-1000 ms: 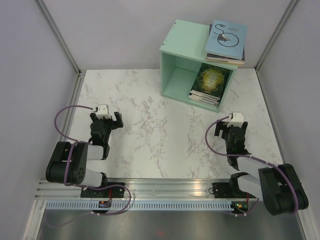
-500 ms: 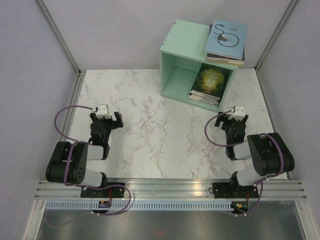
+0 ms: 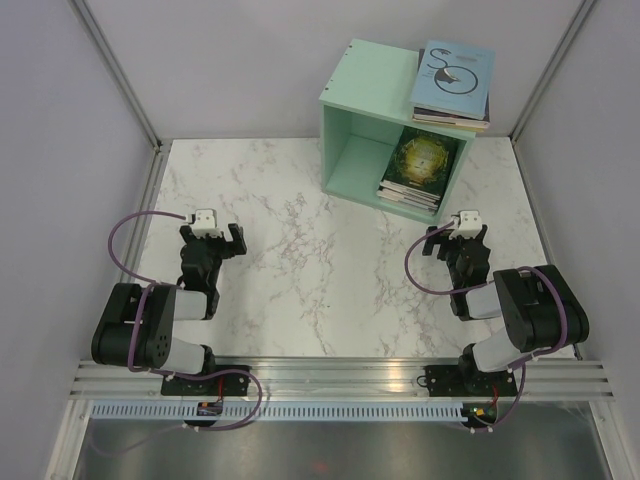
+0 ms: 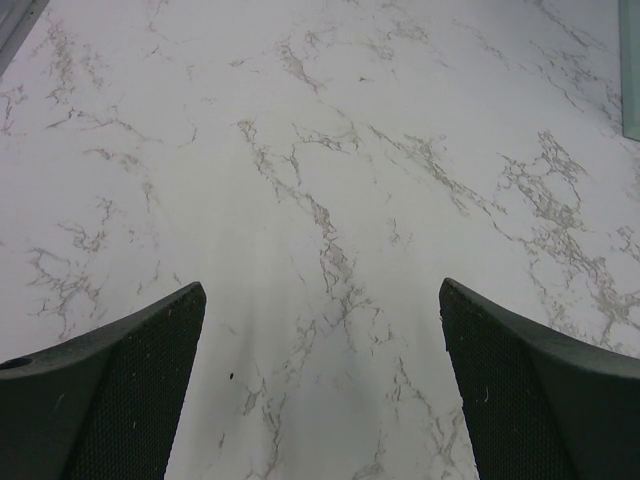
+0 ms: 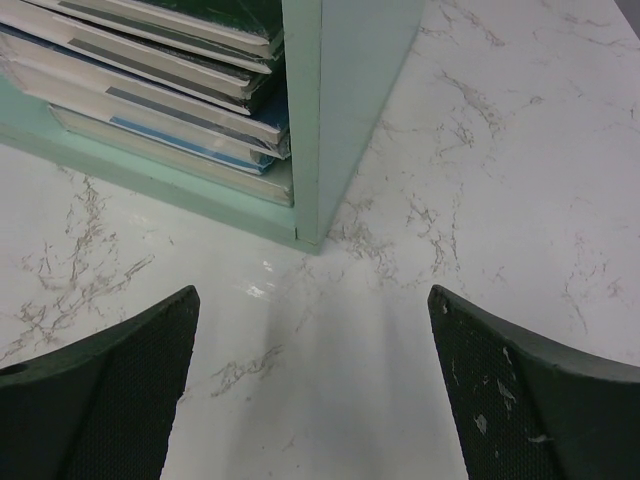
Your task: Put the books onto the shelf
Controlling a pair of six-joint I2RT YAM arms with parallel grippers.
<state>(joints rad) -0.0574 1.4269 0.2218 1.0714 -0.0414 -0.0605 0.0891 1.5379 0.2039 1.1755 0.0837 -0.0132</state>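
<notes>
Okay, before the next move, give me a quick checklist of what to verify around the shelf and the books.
1. Left gripper open and empty: ok.
2. Right gripper open and empty: ok.
3. Table between the right gripper and the shelf free of obstacles: ok.
4. Stack of books inside the shelf lying flat against its right wall: ok.
5. Free room in the shelf beside that stack: ok.
6. Stack of books on top of the shelf fully supported at its right edge: cannot tell.
</notes>
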